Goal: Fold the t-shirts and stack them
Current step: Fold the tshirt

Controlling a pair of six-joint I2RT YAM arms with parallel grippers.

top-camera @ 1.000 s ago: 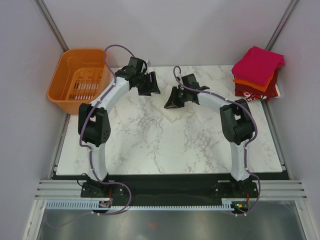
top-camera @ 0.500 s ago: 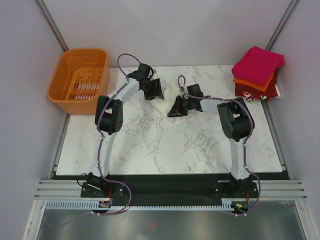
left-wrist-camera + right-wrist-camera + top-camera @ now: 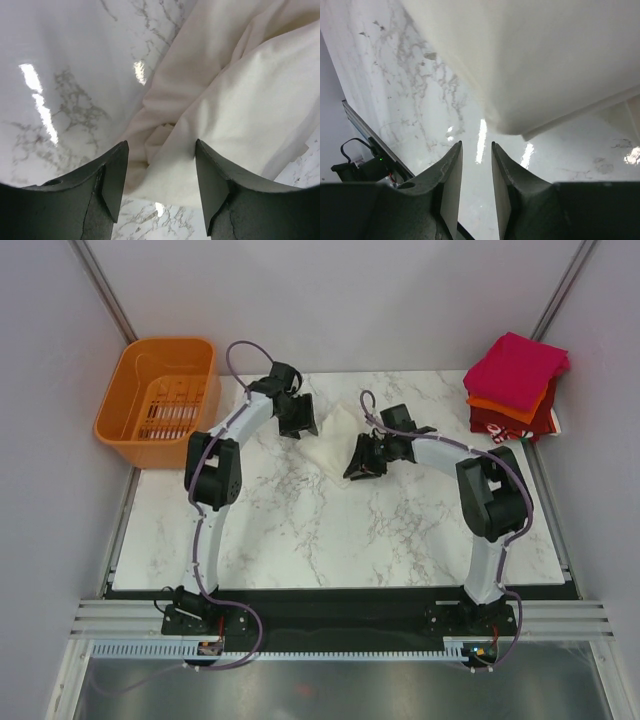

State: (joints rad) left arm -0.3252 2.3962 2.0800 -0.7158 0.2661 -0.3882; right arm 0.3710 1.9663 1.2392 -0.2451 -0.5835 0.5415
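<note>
The cream-white shirt [image 3: 328, 438] lies crumpled on the marble table [image 3: 300, 530], in the upper middle of the overhead frame, between the two arms. The left jaws stand spread just over its wrinkled left edge — cloth shows in the gap between them, not gripped. The right jaws sit at the shirt's lower right edge, nearly together, with a thin gap showing bare table; they hold nothing. At upper right a pink shirt [image 3: 515, 365] tops an orange shirt [image 3: 503, 405] and a dark red shirt [image 3: 497, 424] — a folded stack. An orange basket [image 3: 126, 375] sits at upper left.
</note>
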